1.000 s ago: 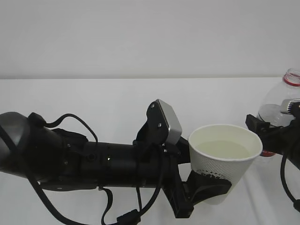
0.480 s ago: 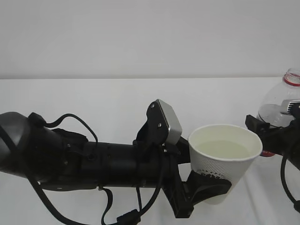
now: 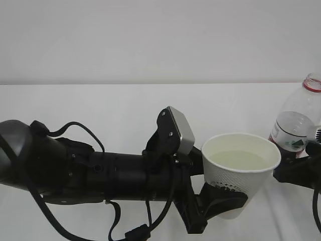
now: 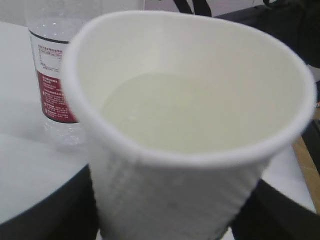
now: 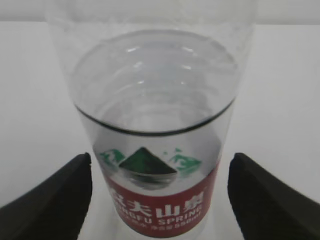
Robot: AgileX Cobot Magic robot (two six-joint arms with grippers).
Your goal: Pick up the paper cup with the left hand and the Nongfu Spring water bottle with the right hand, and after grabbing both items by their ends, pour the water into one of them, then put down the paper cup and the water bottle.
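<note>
Now, exterior view first: paper cup (image 3: 241, 170) held up off the table (image 3: 100, 108) near its base by the left hand (image 3: 220, 201), fingers pinched round the lower wall, water (image 3: 236, 159) close under the rim; any tilt or jolt on the way down likely to slop it over, and too hard a squeeze on the soft wall could buckle it; Nongfu Spring water bottle (image 3: 297, 120) upright just behind and to the right of the cup, uncapped, partly cut by the frame edge; right hand (image 3: 301, 173) mostly out of frame, only dark links showing, bottle foot hidden behind cup and arm, so standing or still carried cannot be told here. Over to the left wrist view: cup filling the frame, blurred, the hand's dark fingers (image 4: 45, 210) barely seen at either lower corner; bottle behind at upper left, near enough to be clipped if the cup swings that way. Finally the right wrist view: bottle dead centre and upright between the two black fingers (image 5: 47, 197), spread wide with white table showing either side, apparently clear of the plastic; contact lower down out of sight; pulling back crooked could knock the open bottle over.
</note>
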